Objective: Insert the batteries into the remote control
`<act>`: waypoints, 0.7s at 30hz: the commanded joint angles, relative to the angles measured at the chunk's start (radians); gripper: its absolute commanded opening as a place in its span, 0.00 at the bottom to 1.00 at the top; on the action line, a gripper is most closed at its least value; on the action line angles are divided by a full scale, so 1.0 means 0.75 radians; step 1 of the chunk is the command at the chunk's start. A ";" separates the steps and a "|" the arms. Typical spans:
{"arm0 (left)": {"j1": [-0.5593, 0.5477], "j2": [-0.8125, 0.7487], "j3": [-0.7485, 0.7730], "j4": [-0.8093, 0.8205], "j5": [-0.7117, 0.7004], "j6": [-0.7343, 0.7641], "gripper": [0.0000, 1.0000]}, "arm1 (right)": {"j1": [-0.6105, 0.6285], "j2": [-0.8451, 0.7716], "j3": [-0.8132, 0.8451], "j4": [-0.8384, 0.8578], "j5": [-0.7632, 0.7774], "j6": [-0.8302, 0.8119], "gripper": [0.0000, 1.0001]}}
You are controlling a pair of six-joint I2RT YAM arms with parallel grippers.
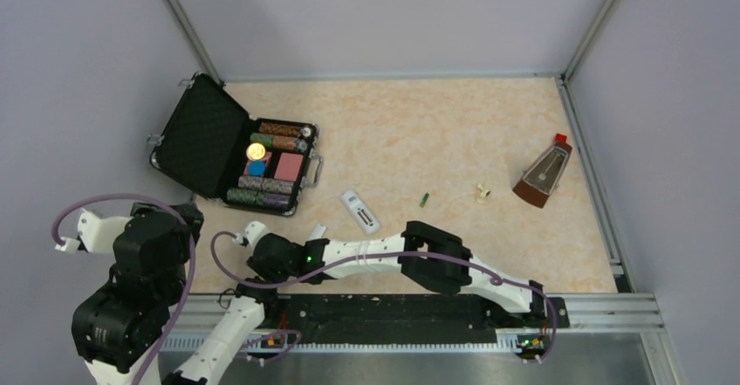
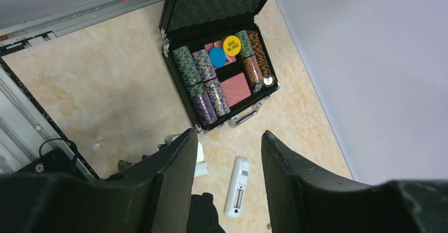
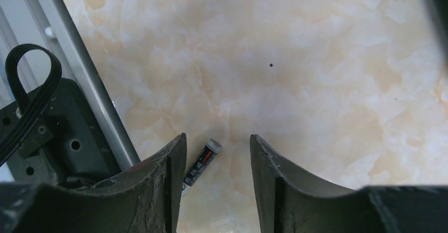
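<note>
Marbled table (image 3: 317, 58): right gripper (image 3: 217, 138) half-hides dark battery (image 3: 203, 162).

1. The left gripper (image 2: 230, 138) fills the bottom of the view, its two dark fingers (image 2: 174, 180) standing apart with nothing clamped between them.
2. Through that gap, the white remote (image 2: 238, 186) lies flat on the beige marbled table (image 2: 105, 85), with a dark slot along its middle.
3. A small white piece (image 2: 201, 162) lies just left of the remote, partly hidden by one finger.
4. Beyond them sits an open black case (image 2: 211, 0), lid raised, holding chip rolls (image 2: 198, 82), a red card deck (image 2: 235, 89), a blue disc (image 2: 217, 57) and a yellow disc (image 2: 231, 45) marked "BIG BLIND".
5. A metal rail (image 2: 79, 19) borders the table at upper left, and a grey wall (image 2: 370, 58) rises on the right.
</note>
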 commanded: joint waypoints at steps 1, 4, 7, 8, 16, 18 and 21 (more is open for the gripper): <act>0.006 -0.008 0.000 0.023 0.012 0.023 0.53 | 0.032 0.060 0.075 -0.104 0.102 -0.059 0.47; 0.006 -0.007 0.003 0.033 0.004 0.025 0.52 | 0.046 0.063 0.081 -0.136 0.153 -0.092 0.46; 0.006 -0.008 0.005 0.038 -0.002 0.027 0.53 | 0.066 0.061 0.081 -0.163 0.198 -0.123 0.45; 0.006 -0.008 0.005 0.041 -0.004 0.027 0.53 | 0.072 0.059 0.080 -0.169 0.215 -0.130 0.44; 0.006 -0.009 -0.006 0.061 -0.004 0.031 0.53 | 0.095 0.019 0.044 -0.220 0.275 -0.133 0.33; 0.006 -0.013 -0.018 0.071 0.000 0.033 0.53 | 0.095 0.009 0.026 -0.233 0.276 -0.118 0.27; 0.006 -0.020 -0.040 0.085 0.011 0.033 0.53 | 0.092 -0.002 -0.003 -0.250 0.304 -0.098 0.19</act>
